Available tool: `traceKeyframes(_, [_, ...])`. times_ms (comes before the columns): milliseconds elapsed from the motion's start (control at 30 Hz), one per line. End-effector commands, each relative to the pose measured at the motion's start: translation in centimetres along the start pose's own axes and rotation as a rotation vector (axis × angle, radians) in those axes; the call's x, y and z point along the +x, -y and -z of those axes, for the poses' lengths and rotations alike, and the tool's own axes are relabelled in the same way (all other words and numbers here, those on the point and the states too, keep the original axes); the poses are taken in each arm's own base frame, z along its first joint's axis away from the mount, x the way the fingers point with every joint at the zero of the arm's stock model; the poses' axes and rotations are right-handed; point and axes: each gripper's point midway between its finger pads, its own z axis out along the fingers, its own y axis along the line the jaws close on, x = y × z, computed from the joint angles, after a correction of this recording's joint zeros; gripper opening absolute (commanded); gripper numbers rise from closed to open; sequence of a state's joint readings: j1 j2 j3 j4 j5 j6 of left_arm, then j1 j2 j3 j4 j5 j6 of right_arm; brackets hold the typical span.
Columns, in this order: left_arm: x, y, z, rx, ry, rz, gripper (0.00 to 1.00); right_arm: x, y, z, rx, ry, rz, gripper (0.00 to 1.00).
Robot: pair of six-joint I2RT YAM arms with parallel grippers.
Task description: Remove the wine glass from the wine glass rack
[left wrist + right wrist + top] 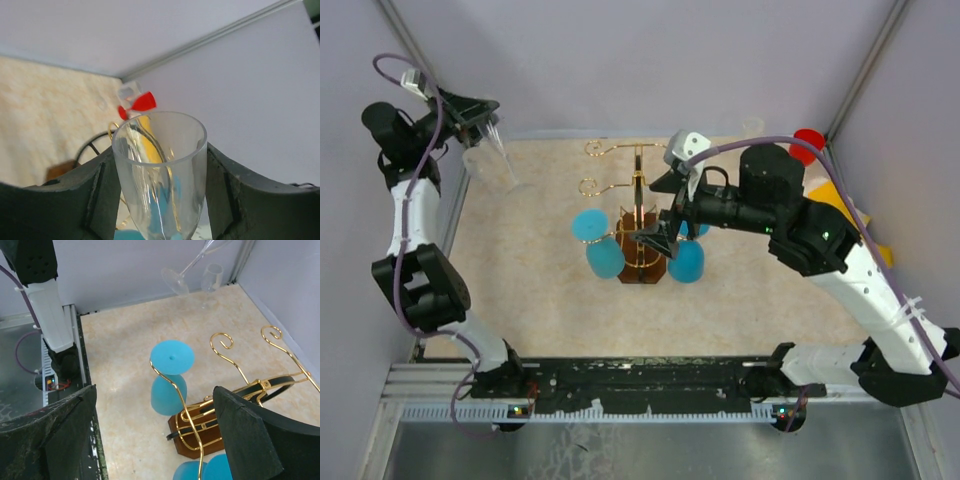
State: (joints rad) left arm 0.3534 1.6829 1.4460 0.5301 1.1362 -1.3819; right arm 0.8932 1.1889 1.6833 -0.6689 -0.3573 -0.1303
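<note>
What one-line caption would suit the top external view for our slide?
Left gripper holds a clear wine glass aside; right gripper hovers by the gold rack bearing blue glasses.

Open tabletop (530, 270) left of wine glass rack (642, 268), blue glasses (604, 256) crowding its base, right pincer (655, 240) alongside

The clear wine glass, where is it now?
Top view, far left: the clear wine glass is held in the left hand above the table's far-left corner, apart from the gold rack.
</note>
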Motion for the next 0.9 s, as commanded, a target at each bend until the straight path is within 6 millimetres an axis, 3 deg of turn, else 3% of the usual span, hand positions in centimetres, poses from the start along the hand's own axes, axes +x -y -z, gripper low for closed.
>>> traceKeyframes(0, [-3.2, 0.1, -0.8, -0.146, 0.048, -0.376, 0.04, 0.5, 1.5, -0.3, 0.075, 0.005, 0.003, 0.99])
traceKeyframes(200, [-4.2, -3.6, -2.8, -0.382, 0.123, -0.667, 0.13, 2.9, 2.6, -1.7, 0.091, -0.025, -0.035, 0.99])
traceKeyframes(433, [-2.9, -10.0, -4.7, -0.529, 0.185, -0.774, 0.14, 4.1, 3.6, -2.2, 0.097, -0.045, -0.059, 0.99])
traceKeyframes(600, [-2.8, -12.5, -5.7, -0.558, 0.281, -0.83, 0.25, 5.4, 4.7, -1.8, 0.121, -0.081, -0.057, 0.99])
traceKeyframes(767, [-3.3, -16.0, -7.1, -0.625, 0.295, -0.835, 0.27, 6.7, 5.5, -1.5, 0.142, -0.12, -0.05, 0.99])
traceKeyframes(867, [-3.2, -17.0, -8.4, -0.643, 0.301, -0.899, 0.29, 7.6, 5.9, -1.5, 0.153, -0.136, -0.058, 0.99])
